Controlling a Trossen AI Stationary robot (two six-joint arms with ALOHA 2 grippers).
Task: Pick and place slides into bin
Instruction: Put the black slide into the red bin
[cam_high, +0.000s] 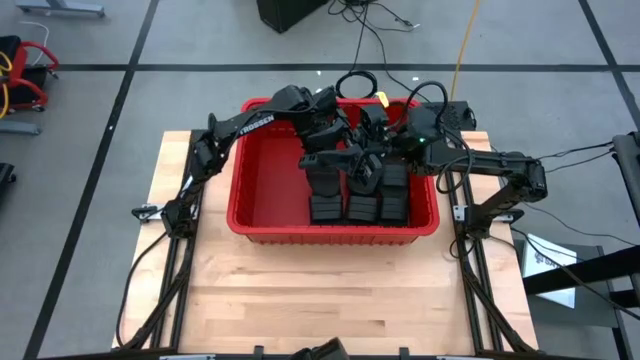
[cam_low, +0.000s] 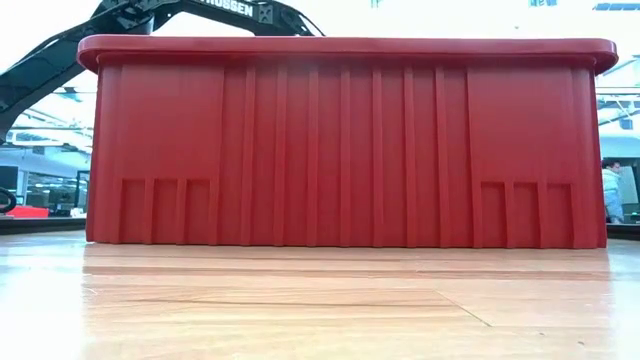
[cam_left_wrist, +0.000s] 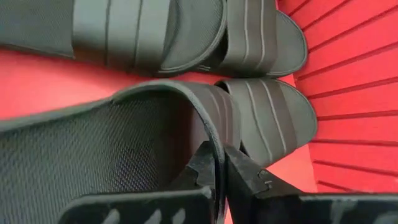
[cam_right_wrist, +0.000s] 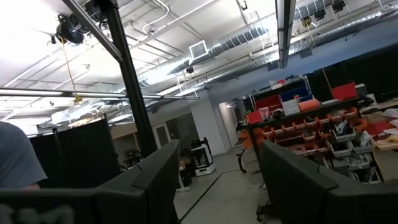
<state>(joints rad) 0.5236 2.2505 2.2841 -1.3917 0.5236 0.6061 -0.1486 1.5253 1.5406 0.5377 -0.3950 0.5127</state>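
Observation:
The red bin (cam_high: 255, 190) stands on the wooden table; its near wall (cam_low: 340, 150) fills the low view. Several black slides (cam_high: 360, 205) lie side by side on its floor toward the right wall, and they show again below my fingers as slides (cam_left_wrist: 261, 43). My left gripper (cam_high: 340, 150) reaches in over the bin's far part and is shut on one more slide (cam_left_wrist: 106, 143). My right gripper (cam_right_wrist: 217, 186) is raised at the bin's far right corner, pointing up into the room, open with nothing between its fingers. My left gripper pinches the raised side rim of the slide's sole (cam_left_wrist: 216, 146), beside the ribbed strap, between its two fingers (cam_left_wrist: 249, 180). The fingers come from above, slanting down. The slide is tilted onto its side above the slides on the floor; whether it touches them I cannot tell.
The bin's left half (cam_high: 265, 180) has bare red floor. Bare table (cam_high: 320, 300) lies in front of the bin. Cables (cam_high: 360, 85) trail over the bin's far rim. A person's sleeve (cam_right_wrist: 15, 155) shows in the room behind.

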